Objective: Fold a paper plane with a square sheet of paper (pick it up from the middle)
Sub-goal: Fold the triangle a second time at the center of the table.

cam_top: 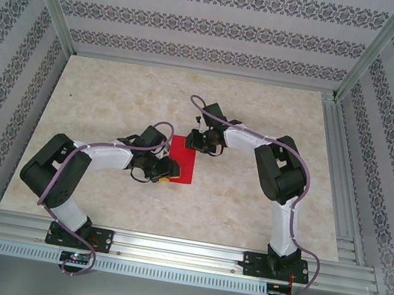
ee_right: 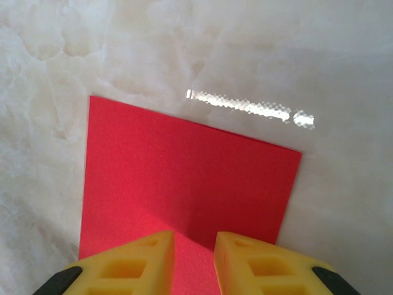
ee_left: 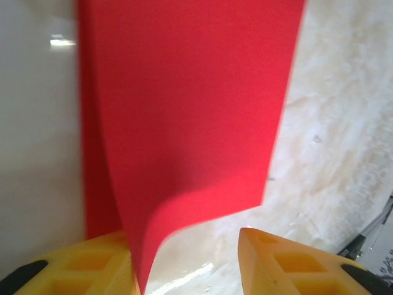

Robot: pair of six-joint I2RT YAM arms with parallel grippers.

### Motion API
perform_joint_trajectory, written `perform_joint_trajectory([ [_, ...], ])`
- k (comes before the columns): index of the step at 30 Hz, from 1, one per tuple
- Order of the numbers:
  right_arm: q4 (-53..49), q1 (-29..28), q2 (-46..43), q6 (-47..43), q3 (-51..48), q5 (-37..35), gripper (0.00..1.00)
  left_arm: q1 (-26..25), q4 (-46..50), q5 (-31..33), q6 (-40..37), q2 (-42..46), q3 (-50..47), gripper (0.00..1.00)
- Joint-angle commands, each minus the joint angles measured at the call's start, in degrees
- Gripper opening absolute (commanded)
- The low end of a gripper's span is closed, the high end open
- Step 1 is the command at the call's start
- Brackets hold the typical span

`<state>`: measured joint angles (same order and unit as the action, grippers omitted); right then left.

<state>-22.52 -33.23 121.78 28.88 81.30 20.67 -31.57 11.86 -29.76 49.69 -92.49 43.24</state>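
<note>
red paper lies mid-table between the grippers; left gripper has its jaws apart around a lifted near flap; right gripper, narrowly apart, rests on the far edge; if i close left off-line, i expect a skewed crease or a dragged sheet.

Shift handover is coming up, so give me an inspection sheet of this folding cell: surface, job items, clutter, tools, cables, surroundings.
Surface: pale marbled table.
Job's things: red paper mid-table, one edge curled up.
Clutter: nothing seen.
Tools: left tool open, the curled edge against one finger; right tool narrowly open over the paper's far edge.
Cables: lilac cables along both arms.
Surroundings: patterned walls, aluminium frame.
</note>
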Motion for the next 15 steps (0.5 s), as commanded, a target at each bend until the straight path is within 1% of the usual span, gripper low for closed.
perform_joint_trajectory([
  [1,-1.8,-0.5,4.0,0.7,-2.6,-1.7,0.27,-0.5,-4.7,-1.9,0.3,0.3,1.4,0.41],
  [6,-1.8,-0.5,4.1,0.7,-2.7,-1.7,0.27,-0.5,-2.9,0.2,-0.6,1.5,1.6,0.4],
  [15,-1.3,-0.5,3.7,0.7,-3.2,-1.2,0.27,-0.5,-4.8,0.0,-0.8,1.2,1.6,0.41],
])
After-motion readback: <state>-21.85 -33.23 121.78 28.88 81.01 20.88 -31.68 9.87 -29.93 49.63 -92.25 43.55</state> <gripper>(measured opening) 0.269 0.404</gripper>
